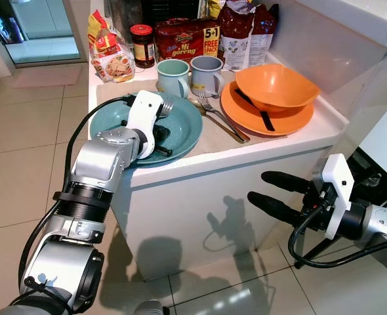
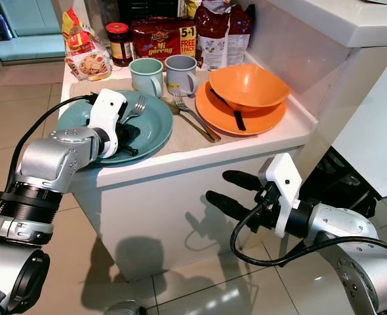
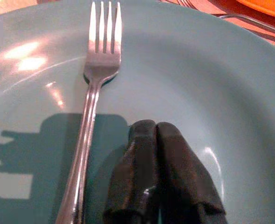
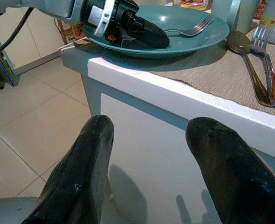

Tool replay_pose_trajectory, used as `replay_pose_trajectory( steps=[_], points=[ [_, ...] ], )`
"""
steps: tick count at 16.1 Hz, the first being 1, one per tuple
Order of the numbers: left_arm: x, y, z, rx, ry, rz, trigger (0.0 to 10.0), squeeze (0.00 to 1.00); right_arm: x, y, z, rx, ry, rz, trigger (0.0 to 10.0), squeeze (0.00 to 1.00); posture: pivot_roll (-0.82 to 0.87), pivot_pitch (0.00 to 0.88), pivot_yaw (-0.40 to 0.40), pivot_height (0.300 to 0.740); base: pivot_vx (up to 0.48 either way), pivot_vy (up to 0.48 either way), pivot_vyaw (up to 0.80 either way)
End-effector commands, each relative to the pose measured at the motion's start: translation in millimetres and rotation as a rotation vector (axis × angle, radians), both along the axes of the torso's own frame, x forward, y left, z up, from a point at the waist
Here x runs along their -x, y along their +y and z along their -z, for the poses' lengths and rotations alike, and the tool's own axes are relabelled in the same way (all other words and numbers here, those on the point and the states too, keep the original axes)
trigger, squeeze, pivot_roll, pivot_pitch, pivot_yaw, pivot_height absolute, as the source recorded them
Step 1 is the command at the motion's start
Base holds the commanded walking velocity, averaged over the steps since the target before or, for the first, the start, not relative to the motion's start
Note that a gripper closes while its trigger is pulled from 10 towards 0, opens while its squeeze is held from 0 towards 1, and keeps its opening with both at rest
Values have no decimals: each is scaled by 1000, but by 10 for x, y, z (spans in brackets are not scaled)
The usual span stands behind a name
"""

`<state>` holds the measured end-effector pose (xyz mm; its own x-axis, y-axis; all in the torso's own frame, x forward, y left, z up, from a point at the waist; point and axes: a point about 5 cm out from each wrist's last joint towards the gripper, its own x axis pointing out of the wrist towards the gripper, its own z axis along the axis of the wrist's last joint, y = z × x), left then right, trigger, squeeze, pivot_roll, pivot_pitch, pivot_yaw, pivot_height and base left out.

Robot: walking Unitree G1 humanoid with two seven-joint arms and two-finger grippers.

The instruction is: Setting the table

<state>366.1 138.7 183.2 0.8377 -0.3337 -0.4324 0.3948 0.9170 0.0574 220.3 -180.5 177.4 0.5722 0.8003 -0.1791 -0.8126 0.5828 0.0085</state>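
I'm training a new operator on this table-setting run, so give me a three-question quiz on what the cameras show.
1. True or false: the left claw rests shut on the teal plate, beside a fork.
2. What sits on the orange plate? A) a mug B) an orange bowl C) a jar
3. Fill in: the right claw is open, in front of the countertop edge, holding ____.

Key: 1 true; 2 B; 3 nothing.
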Motion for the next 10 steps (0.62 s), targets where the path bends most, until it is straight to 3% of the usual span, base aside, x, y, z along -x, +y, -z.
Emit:
replay_pose_trajectory(
  steps=[1,6,8,9,10],
  points=[
    [1,22,-42,1,-36,-14,0,0,-30,-55,-46,2,-26,27,10000,0,45,10,-4,740,0,0,0],
    [-25,48,-316,46,-176,-25,0,0,-51,-68,-65,-2,-34,29,10000,0,44,10,-15,740,0,0,0],
    [-76,129,-400,-23,-243,-71,0,0,-61,-62,-64,0,-35,25,10000,0,45,11,-17,740,0,0,0],
    [-121,194,-362,-143,-297,-97,10000,702,-64,-63,-65,2,-35,23,10000,0,39,11,-16,740,0,0,0],
    [-124,191,-346,-128,-298,-94,10000,1000,-63,-65,-63,3,-35,22,10000,0,38,11,-16,740,0,0,0]
  ],
)
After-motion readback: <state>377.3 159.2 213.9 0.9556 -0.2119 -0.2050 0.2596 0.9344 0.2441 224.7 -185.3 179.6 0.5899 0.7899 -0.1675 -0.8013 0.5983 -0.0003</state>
